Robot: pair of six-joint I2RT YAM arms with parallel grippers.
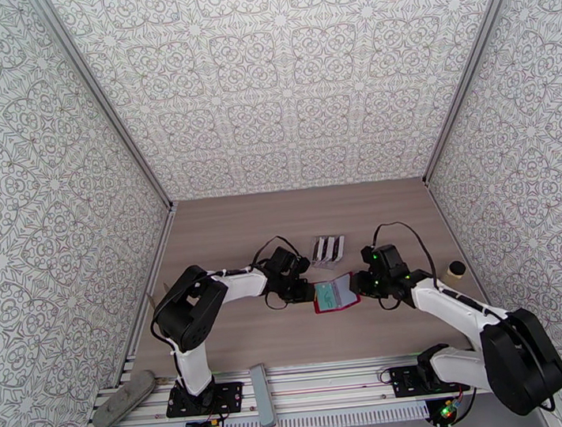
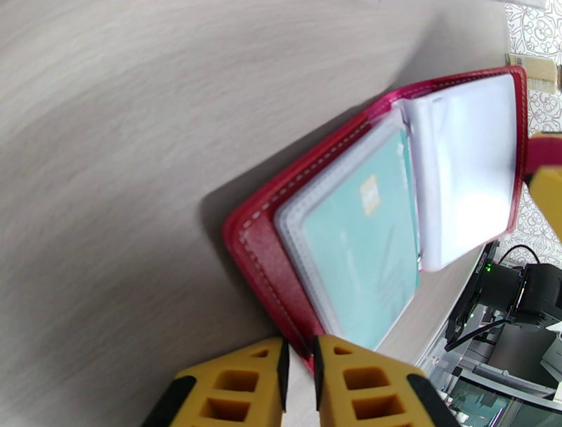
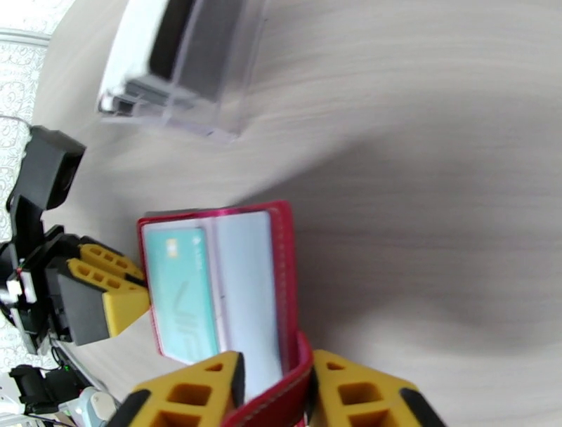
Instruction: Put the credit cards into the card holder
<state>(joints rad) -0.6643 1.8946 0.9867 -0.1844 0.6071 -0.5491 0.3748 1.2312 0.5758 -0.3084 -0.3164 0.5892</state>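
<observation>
From above, the open card holder (image 1: 335, 293) lies mid-worktop (image 1: 228, 239), slightly nearer the near edge, between the left gripper (image 1: 310, 292) and the right gripper (image 1: 356, 285); the left wrist view shows the left gripper (image 2: 301, 351) pinching its red edge beside a pocketed teal card (image 2: 358, 260); the right wrist view shows the right gripper (image 3: 276, 372) clamped on its flap.

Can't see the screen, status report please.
Left gripper pinching wallet edge. Right gripper pinching opposite cover. Wallet open, teal card pocketed. Nothing blocking; other cards in stand behind.
</observation>
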